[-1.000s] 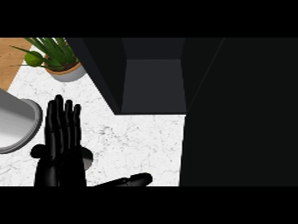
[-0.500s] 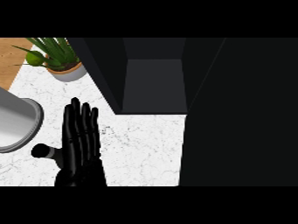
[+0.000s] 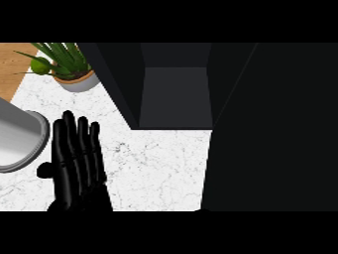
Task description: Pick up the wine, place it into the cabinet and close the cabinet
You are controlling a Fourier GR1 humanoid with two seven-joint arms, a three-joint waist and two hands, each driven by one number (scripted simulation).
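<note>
Though its wrist is cut off, the left hand point(image 3: 76, 166) shows straight fingers.

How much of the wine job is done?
Nothing looks done. The dark cabinet stands open with no wine showing inside. The black left robot hand is open, holding nothing. The bottle is on the counter, mostly hidden by the hand, so picking, placing and closing remain.
</note>
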